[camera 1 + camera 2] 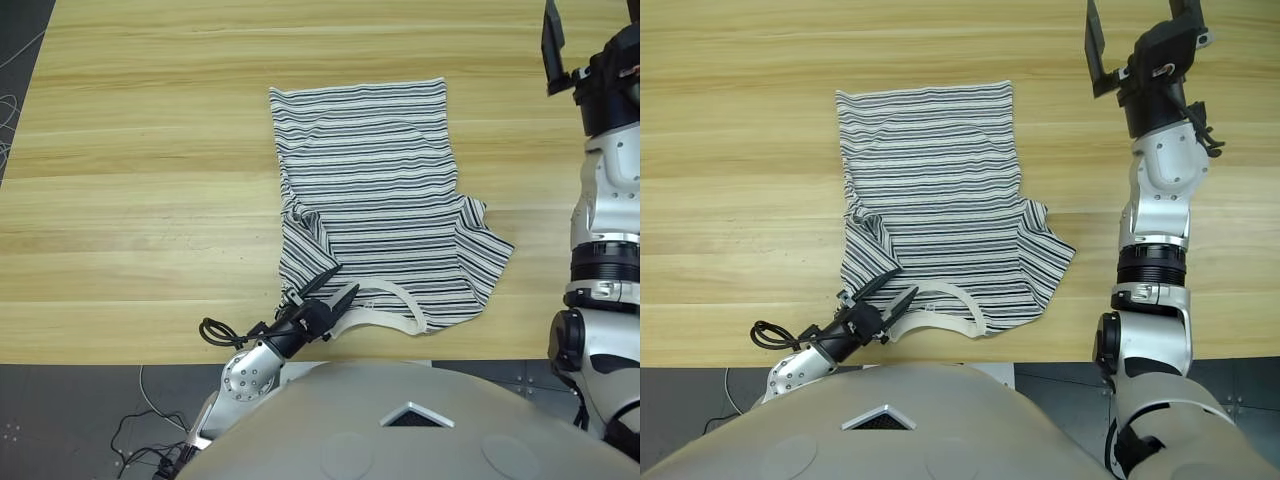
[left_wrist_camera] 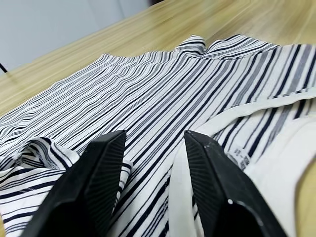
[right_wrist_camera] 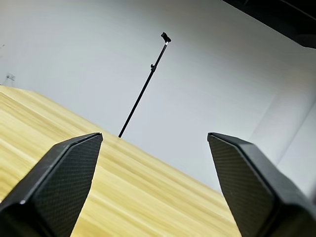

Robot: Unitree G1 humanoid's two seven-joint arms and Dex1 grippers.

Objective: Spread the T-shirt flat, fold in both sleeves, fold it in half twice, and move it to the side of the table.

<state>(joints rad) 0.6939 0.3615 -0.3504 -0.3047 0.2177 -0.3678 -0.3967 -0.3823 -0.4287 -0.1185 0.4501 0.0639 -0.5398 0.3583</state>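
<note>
**T-shirt** point(image 1: 375, 200) is lying striped and mostly flat on the table point(image 1: 130, 150), with its collar point(image 1: 395, 305) toward the robot and its hem on the far side. Its left sleeve point(image 1: 300, 215) is bunching inward over the body, and its right sleeve point(image 1: 485, 245) is sticking out.

**Left gripper** point(image 1: 343, 280) is sitting low over the shirt's near left shoulder, just beside the collar, with its jaws parted and grasping nothing.

**Right gripper** point(image 3: 154, 136) is hanging raised, well apart from the shirt's far right side, with its jaws spread and empty.

**Step in hand, as judged:** tidying the left sleeve fold. The fingers should be closing on the shoulder edge, not on the collar band. They should be lifting little and drawing the cloth sideways, so that the wrinkles are flattening and the whole shirt is not sliding.

**Surroundings:** The table is showing pale wood grain. A cable point(image 1: 215, 332) is curling near the shirt's near left corner. Far beyond the shirt, a thin stand point(image 3: 143, 84) is standing against a white wall point(image 3: 222, 74).
</note>
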